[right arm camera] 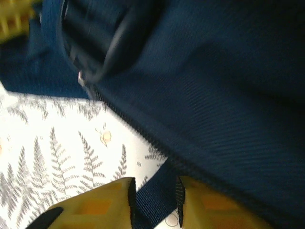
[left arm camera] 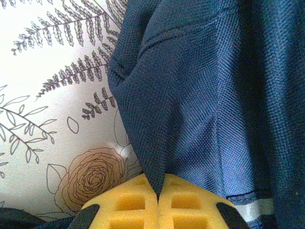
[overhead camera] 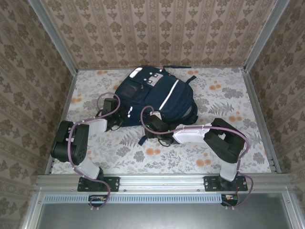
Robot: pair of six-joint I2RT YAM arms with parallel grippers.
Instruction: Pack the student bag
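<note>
Lying flat on the fern-and-flower table cover (overhead camera: 224,102), toward the far middle of the table, is the student bag (overhead camera: 155,95), its grey buckled patch at the far end and its white stripes facing up. The left gripper (left arm camera: 158,194) is at the bag's left edge; in the wrist view its yellow fingers (left arm camera: 128,202) are pressed together with a peaked fold of navy fabric pinched between them, and the fold rises off the cover. The lower parts of those fingers are cut off by the frame edge. A white stripe (left arm camera: 250,208) shows at the lower right of that view. The right gripper (right arm camera: 153,193) is at the bag's near edge, partly masked from above by its own arm and cable. Its fingers stand apart with a navy strap (right arm camera: 155,202) running through the gap (the wrist view is badly blurred, so whether the pads touch the strap cannot be told). Above them a dark seam or zip line (right arm camera: 143,136) crosses the fabric, too smeared to say which.
</note>
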